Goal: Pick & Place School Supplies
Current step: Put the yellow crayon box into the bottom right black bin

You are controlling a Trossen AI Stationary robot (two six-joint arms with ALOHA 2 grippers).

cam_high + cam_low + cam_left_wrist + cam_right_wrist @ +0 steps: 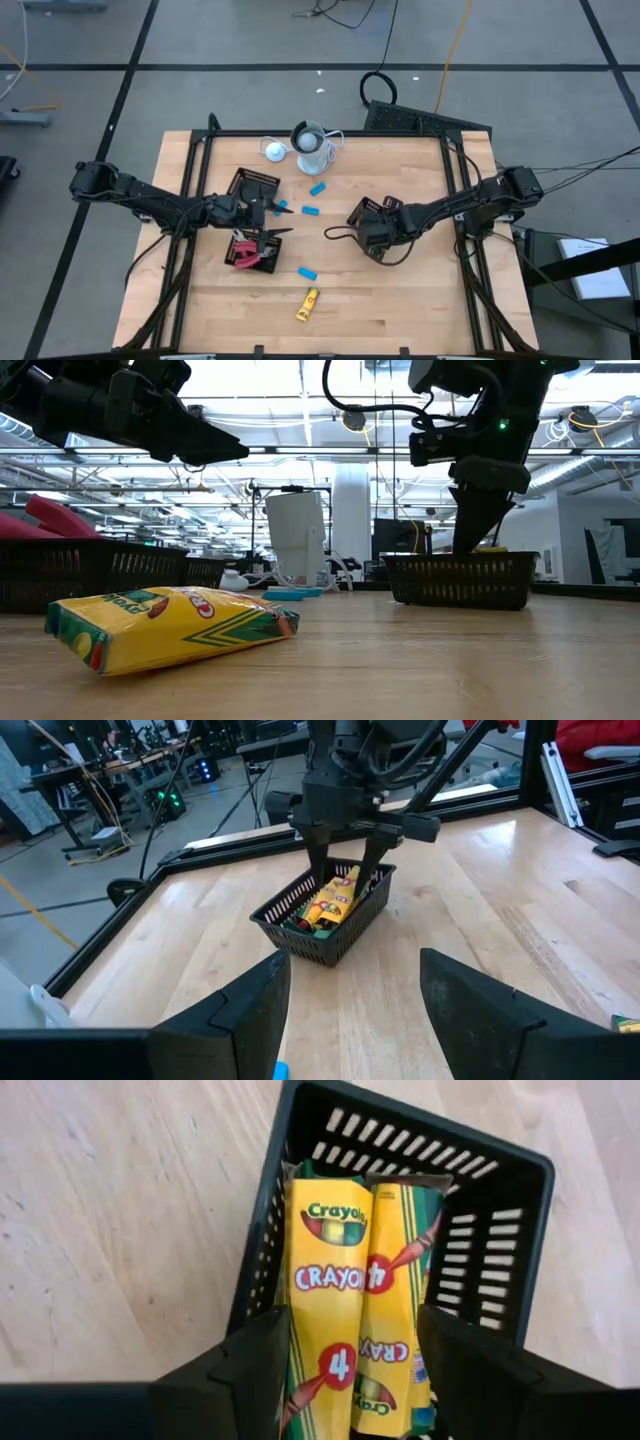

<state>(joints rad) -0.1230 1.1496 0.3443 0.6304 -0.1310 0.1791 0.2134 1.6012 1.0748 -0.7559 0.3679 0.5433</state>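
Note:
My right gripper (355, 1370) is open and points down into a black mesh basket (500, 1230) right of the table's middle. Its fingers stand on either side of two yellow crayon boxes (330, 1280) that lie flat on the basket's floor. The left wrist view shows this gripper (345, 870) from the side. My left gripper (268, 218) is open and hovers left of middle, between two more baskets. A third yellow crayon box (306, 303) lies flat near the near edge. Several light-blue blocks (310, 211) lie loose on the wood. Red-handled tools (243, 253) fill the nearer left basket.
A white-grey cup with a cable (312, 140) stands at the far edge. An empty-looking black basket (255, 185) sits just beyond my left gripper. A black frame rail (320, 133) borders the table. Bare wood lies toward the near right corner (420, 310).

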